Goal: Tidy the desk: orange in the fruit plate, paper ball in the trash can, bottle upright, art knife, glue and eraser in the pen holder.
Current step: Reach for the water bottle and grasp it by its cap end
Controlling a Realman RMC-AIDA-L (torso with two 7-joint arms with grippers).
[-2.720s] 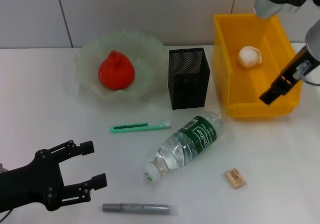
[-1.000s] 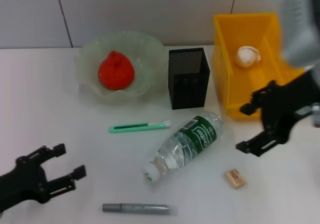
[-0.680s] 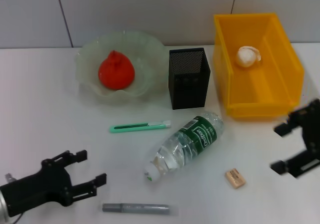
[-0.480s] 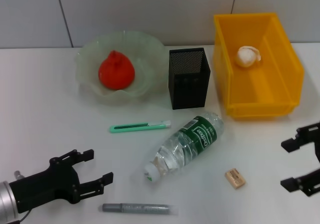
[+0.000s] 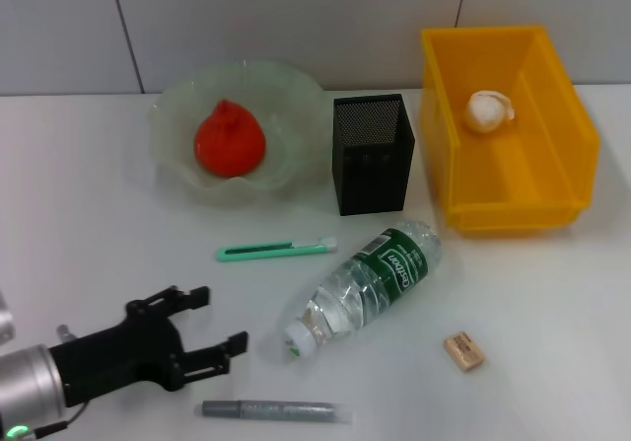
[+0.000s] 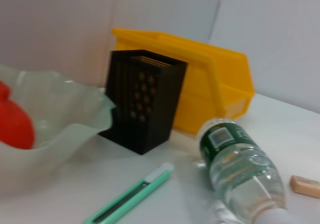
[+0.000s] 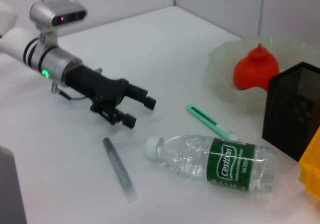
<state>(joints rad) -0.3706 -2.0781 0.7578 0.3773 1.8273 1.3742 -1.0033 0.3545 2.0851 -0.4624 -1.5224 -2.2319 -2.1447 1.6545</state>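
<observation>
— Black fingers are seen spread apart on the left gripper [image 5: 219, 321], and nothing is held between them. It is set low over the desk [image 5: 79, 234] at the near left, pointed toward the capped end of the bottle [image 5: 365, 289].

— And which step is judged to be in hand?

— The bottle step, most likely. The bottle is lying on its side in the middle of the desk, white cap toward the gripper and just beyond its fingertips. The orange [image 5: 228, 138] is already seated in the fruit plate [image 5: 291, 91], and the paper ball [image 5: 490, 110] is lying inside the trash can [image 5: 552, 155].

— What else is left?

— Three small things. The glue [image 5: 276, 410] is lying just beside the gripper, on its near side; the art knife [image 5: 276, 251] is lying between the bottle and the fruit plate; the eraser [image 5: 462, 350] is set to the right of the bottle. The pen holder [image 5: 372, 153] is standing behind, between plate and can.

— What is called for next?

— The open fingers would need to be brought around the bottle near its neck, closed, and the bottle tipped onto its base. The right gripper is not shown in any view.
</observation>
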